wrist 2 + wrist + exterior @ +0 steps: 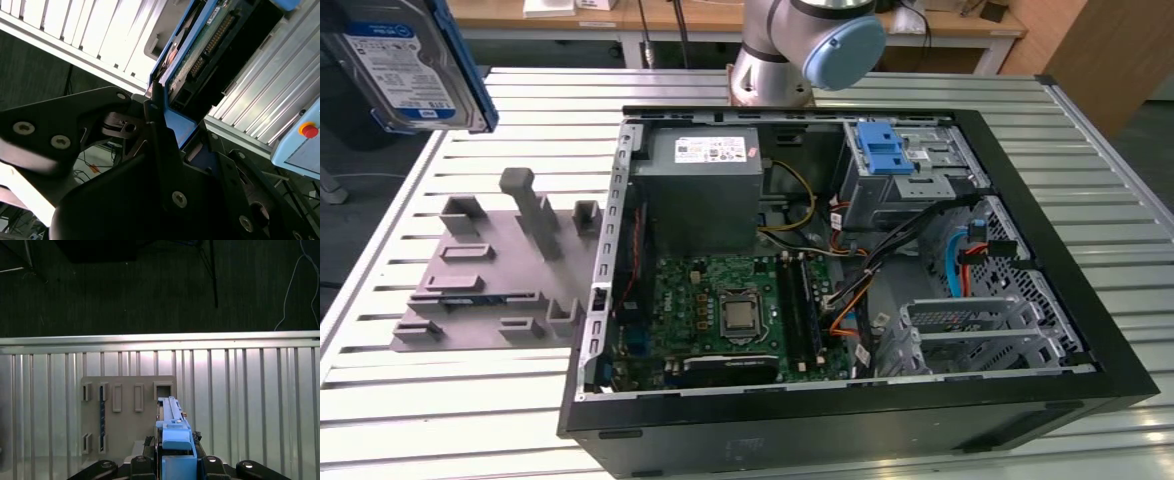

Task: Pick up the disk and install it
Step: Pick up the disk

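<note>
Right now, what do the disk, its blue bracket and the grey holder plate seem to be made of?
The disk: silvery body, likely metal, with a glossy paper-like label. Its blue bracket: plastic, judging by its even matte colour and moulded shapes. The grey holder plate: uniform matte grey with blocky slots, probably plastic, perhaps printed.

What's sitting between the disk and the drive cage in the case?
Nothing visible blocks it. The gripper holds the disk in the air at the exterior view's left, outside the open computer case. The power supply sits inside the case between it and the drive cage; black cables run right beside the cage.
</note>
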You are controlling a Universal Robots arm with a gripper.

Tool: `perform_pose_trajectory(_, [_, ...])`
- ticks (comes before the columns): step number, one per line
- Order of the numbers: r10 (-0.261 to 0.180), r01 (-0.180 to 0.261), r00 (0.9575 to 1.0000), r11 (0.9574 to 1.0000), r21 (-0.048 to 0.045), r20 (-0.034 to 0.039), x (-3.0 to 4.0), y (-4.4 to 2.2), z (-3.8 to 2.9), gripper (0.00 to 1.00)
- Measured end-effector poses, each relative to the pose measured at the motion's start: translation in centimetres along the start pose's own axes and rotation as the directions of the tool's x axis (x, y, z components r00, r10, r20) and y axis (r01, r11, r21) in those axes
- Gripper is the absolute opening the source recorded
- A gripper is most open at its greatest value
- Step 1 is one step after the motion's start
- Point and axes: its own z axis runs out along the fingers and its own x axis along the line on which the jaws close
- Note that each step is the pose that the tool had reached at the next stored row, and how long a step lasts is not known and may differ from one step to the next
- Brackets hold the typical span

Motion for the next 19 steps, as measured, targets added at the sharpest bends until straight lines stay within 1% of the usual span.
perform_pose_trajectory(3, [0.000,0.000,1.0000,1.0000,0.0000,0.0000,0.00,0.00,-0.04,0.37])
perform_pose_trajectory(14, [0.000,0.000,1.0000,1.0000,0.0000,0.0000,-0.01,0.01,-0.56,0.37])
perform_pose_trajectory(19, [0.000,0.000,1.0000,1.0000,0.0000,-0.0003,-0.04,0.01,-0.66,0.37])
